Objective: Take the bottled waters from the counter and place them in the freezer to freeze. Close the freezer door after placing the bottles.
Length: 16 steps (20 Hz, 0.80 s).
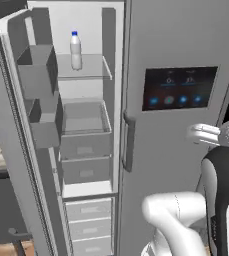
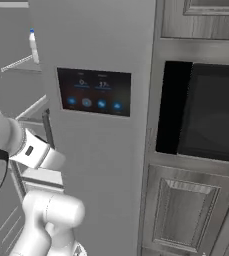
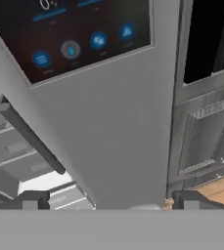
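The freezer (image 1: 86, 125) is seen standing open, its white interior fitted with glass shelves and drawers. One bottled water with a blue cap (image 1: 75, 50) is set upright on the upper glass shelf (image 1: 88, 67) of the freezer, well above the drawers (image 1: 85, 147); the same bottle is glimpsed past the edge of the neighbouring door in the right base view (image 2: 33, 46). The freezer door (image 1: 21, 125) is swung wide to the left of the freezer, with grey bins (image 1: 38, 75) carried on its inner face. To the right of the freezer, the grey door with the black display panel (image 1: 180, 87) is shut, its dark bar handle (image 1: 128, 142) lying along the edge nearest the freezer. The pincer (image 3: 111, 200) is held in front of that display door, below the panel, with its two dark fingertips (image 3: 33, 200) spread wide apart and nothing gripped between them. Dark wood-grain cabinets (image 2: 186, 215) are seen to the right of the display door.
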Tool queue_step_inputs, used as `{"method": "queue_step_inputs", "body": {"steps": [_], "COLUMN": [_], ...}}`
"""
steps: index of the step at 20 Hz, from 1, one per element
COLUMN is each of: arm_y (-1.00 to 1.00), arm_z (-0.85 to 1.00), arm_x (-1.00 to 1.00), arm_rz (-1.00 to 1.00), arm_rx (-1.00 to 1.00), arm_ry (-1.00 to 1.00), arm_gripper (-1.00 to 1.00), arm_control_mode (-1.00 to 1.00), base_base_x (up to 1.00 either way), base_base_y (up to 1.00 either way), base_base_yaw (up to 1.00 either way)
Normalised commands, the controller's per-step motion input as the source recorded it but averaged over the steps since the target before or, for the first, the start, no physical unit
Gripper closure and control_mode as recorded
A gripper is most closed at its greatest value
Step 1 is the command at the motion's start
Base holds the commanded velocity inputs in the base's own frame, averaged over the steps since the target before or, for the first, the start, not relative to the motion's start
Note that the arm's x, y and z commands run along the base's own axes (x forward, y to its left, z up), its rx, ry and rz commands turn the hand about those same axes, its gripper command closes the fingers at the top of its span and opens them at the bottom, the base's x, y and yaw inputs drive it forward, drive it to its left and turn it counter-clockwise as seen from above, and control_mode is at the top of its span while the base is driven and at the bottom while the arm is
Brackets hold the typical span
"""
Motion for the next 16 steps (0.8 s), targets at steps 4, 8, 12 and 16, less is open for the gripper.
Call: {"method": "queue_step_inputs", "body": {"steps": [4, 8, 12, 16], "arm_y": [0.0, 0.0, 0.0, 0.0], "arm_z": [0.0, 0.0, 0.0, 0.0], "arm_x": [0.0, 0.0, 0.0, 0.0], "arm_rz": [0.0, 0.0, 0.0, 0.0], "arm_rx": [0.0, 0.0, 0.0, 0.0], "arm_ry": [0.0, 0.0, 0.0, 0.0], "arm_gripper": [-1.0, -1.0, -1.0, -1.0], "arm_control_mode": [1.0, 1.0, 1.0, 1.0], "base_base_x": [0.27, 0.06, 0.0, 0.0], "base_base_y": [-1.0, -0.38, 0.08, 0.07], "base_base_yaw": [0.09, 0.63, 0.98, 0.99]}}
